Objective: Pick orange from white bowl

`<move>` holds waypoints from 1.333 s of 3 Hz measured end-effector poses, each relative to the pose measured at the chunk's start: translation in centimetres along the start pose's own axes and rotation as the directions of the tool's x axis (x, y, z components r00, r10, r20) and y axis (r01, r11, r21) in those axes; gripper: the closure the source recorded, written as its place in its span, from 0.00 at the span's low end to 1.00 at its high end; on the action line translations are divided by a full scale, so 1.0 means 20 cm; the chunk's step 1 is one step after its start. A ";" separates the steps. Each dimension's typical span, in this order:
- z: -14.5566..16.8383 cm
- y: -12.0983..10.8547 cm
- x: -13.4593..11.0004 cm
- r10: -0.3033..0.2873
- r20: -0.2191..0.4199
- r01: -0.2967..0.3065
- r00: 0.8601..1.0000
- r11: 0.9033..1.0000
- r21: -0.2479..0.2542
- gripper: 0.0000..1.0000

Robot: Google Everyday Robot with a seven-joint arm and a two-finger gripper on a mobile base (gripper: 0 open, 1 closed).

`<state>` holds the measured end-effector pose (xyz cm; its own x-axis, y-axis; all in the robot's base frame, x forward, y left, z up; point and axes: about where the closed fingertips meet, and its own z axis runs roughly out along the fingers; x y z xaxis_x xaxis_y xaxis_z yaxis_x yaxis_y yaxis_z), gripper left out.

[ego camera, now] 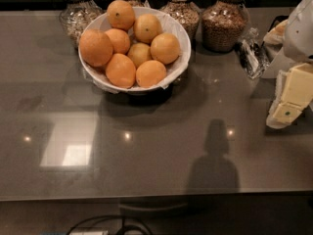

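The white bowl (182, 37) stands at the back of the grey counter, left of centre, with a crinkled white liner at its rim. It holds several oranges in a heap. The biggest, deep orange one (96, 48) lies at the bowl's left side against the rim, touching its neighbours. My gripper (287, 106) hangs at the right edge of the view, cream-coloured under a white arm. It is well to the right of the bowl and nearer the front, above the counter. It holds nothing that I can see.
Several glass jars of grains and nuts stand behind the bowl, such as one (224, 23) at back right and one (76, 14) at back left. A clear plastic wrapper (252, 57) lies right of the jars. The counter's front edge (146, 197) runs across the bottom.
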<state>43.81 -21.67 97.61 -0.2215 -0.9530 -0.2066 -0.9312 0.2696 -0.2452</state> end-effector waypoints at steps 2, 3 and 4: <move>0.03 -0.01 -0.07 -0.014 0.022 0.014 1.000 1.000 0.003 0.00; 0.15 -0.07 -0.30 -0.044 0.116 0.044 0.992 0.999 -0.003 0.00; 0.19 -0.15 -0.57 -0.091 0.236 0.090 0.967 0.996 0.016 0.00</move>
<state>50.13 -11.06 97.17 -0.0611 -0.9140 -0.4012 -0.9426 0.1850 -0.2779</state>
